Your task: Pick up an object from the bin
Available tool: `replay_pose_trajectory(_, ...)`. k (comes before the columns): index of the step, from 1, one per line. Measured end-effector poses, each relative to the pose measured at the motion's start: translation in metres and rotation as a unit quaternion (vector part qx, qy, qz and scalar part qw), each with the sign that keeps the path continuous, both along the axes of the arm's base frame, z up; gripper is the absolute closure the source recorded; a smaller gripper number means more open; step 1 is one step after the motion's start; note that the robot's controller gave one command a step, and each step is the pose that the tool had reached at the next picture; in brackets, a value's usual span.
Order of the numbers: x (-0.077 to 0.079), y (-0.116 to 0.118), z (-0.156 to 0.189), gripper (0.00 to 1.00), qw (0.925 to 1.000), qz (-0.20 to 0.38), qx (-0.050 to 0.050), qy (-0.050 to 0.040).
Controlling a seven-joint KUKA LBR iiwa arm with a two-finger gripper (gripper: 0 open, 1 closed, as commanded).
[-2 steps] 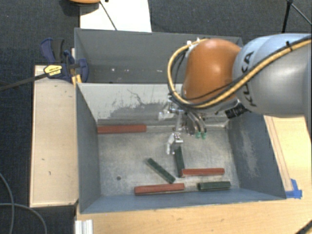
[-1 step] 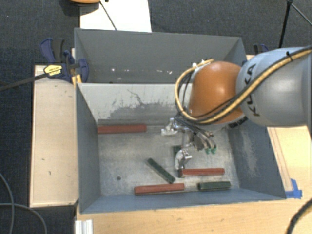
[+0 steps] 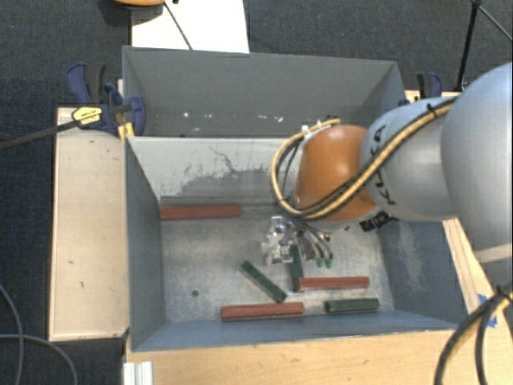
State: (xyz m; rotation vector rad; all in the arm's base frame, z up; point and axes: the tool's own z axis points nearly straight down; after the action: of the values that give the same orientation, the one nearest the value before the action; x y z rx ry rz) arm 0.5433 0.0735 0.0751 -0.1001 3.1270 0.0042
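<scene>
**Operator:** Camera view. Report the gripper position.

**Technician:** The gripper (image 3: 282, 249) is low inside the grey bin (image 3: 148, 239), over the middle of the floor and slightly right of centre. The arm's orange cover (image 3: 333, 171) sits directly above it, with cables looped round the cover.

**Operator:** Jaw state?

**Technician:** Cannot tell. The view does not show whether the jaws are released or clenched, and nothing can be confirmed as grasped.

**Operator:** Which item is at the gripper?

**Technician:** The short green bar (image 3: 296, 271), a dark stick lying on the floor and pointing from the gripper toward the front wall. Its far end runs up to the gripper. Contact between the two cannot be confirmed.

**Operator:** Neighbouring items?

**Technician:** The slanted green bar (image 3: 263, 282) lies diagonally just left of it. The right red bar (image 3: 333, 281) lies level, with its left end meeting the short green bar's near end. Along the front wall are the front red bar (image 3: 262, 311) and, to its right, the front green bar (image 3: 352, 304). The far red bar (image 3: 200, 212) lies at the foot of the back wall on the left, well apart from the gripper.
</scene>
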Motion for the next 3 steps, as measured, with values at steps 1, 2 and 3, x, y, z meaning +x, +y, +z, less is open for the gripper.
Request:
replay_pose_trajectory(1,-0.002,0.0,-0.002,0.0,1.0,-0.001,0.0,0.0026)
replay_pose_trajectory(2,-0.002,0.0,-0.002,0.0,1.0,-0.002,0.0,0.0026)
replay_pose_trajectory(3,-0.029,-0.05,0.01,0.0,0.9997,0.022,-0.001,0.0061)
